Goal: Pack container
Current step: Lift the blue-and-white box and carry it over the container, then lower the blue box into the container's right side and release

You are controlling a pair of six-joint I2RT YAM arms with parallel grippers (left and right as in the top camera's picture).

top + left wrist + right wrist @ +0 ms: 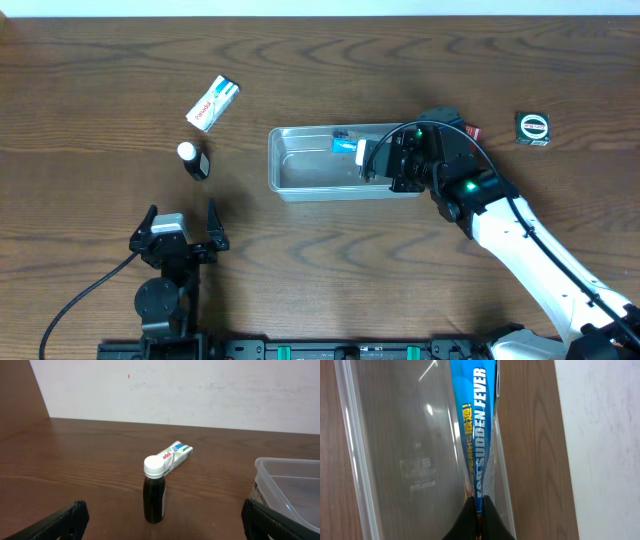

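Pinching the blue packet (pixel 477 435) in the right gripper (pixel 480 508) close by the container (pixel 395 460) wall, with the left gripper (pixel 181 214) wide and empty, risking a drop outside the rim on release.

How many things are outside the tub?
4: a white box and a bottle left of the tub, a red packet just right of it, a black square far right. The arm may hide more.

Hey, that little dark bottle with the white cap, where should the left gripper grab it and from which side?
Take the bottle across its dark body, just below the white cap, coming in level from the near side with the open left gripper. It stands upright with both round flanks free, and the white box lies behind it, clear of the approach.
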